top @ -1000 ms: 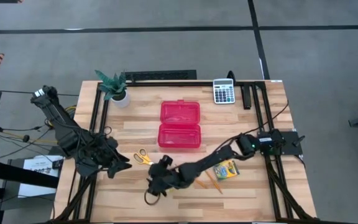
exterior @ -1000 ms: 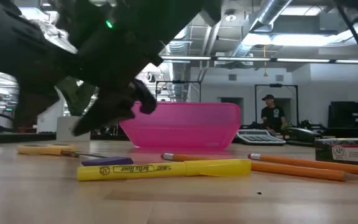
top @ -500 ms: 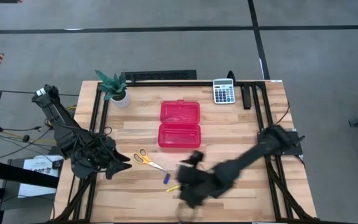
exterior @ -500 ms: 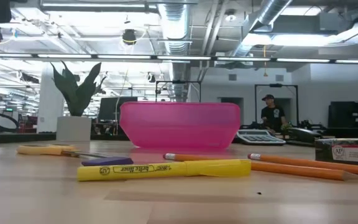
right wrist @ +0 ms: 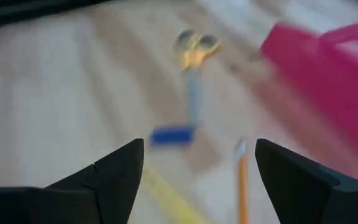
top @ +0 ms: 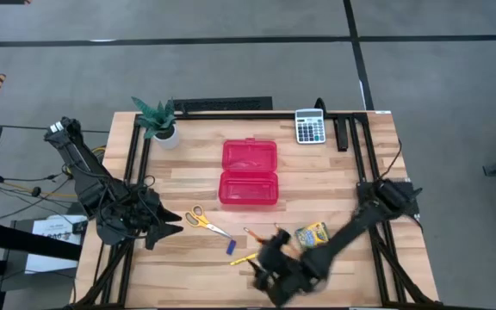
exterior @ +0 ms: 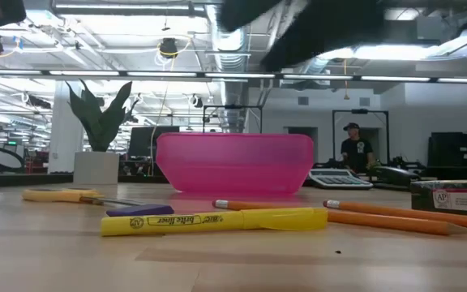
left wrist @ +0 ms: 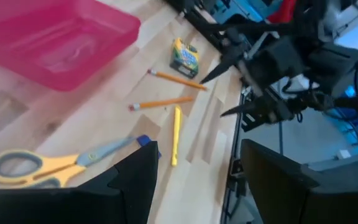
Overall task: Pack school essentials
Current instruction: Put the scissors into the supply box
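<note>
- Down at the near edge of the surface, the right hand hovers released and empty, fingers spread wide
- Just beside it lie the yellow highlighter, the blue eraser, two orange pencils and the crayon box
- Yellow-handled scissors lie nearer the left hand, which waits released at the left edge
- Farther off, the open pink pencil case sits mid-surface

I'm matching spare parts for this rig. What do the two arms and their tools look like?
Both arms are black, slim and jointed, mounted on a black frame edging the table. Each ends in a black two-fingered tool: the left tool and the right tool. The fingers are broad, tapered dark wedges. Loose black cables trail off beside the left arm.
</note>
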Controlling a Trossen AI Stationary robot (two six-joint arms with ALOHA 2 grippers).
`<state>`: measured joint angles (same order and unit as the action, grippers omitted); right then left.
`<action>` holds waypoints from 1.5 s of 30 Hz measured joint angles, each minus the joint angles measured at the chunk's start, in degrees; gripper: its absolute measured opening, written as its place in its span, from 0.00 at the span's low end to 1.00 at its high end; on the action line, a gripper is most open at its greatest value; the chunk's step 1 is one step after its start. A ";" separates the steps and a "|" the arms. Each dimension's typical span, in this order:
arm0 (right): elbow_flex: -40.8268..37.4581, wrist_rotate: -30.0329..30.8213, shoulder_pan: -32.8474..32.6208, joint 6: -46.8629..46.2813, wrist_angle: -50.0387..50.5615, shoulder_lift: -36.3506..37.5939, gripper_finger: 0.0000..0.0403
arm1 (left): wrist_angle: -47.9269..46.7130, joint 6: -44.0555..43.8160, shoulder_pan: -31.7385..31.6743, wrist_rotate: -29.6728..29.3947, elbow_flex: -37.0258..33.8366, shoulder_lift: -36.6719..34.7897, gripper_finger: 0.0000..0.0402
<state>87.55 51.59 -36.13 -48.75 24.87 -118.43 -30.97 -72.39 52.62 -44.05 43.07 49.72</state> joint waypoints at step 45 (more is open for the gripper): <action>-1.60 -11.97 14.16 15.47 -42.34 -23.62 0.18 | -1.72 1.24 0.00 -8.72 0.02 0.02 0.54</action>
<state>85.95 39.62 -21.97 -33.28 -17.47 -142.05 -32.69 -71.15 52.62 -52.77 43.09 49.74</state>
